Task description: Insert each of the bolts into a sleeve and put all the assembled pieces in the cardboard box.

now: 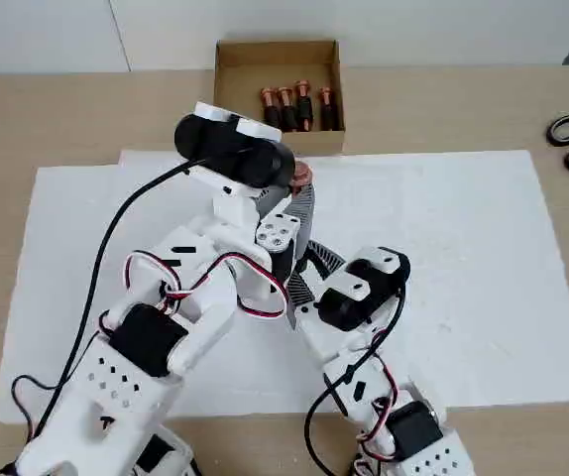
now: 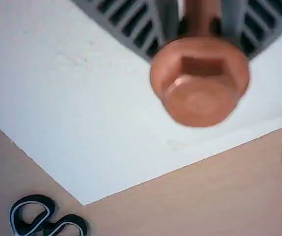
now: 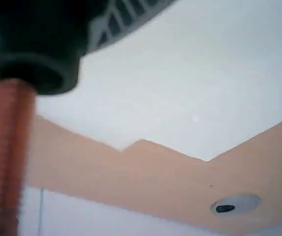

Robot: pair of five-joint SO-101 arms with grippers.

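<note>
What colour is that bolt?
Copper orange. The bolt shows best in the left wrist view.

no readable text, no labels, numbers or signs on anything in view

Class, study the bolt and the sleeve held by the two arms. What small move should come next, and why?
Likely push the bolt deeper into the sleeve. Its thread meets the sleeve's mouth, but a long stretch of thread shows outside, so the pair is not yet ready for the box.
</note>
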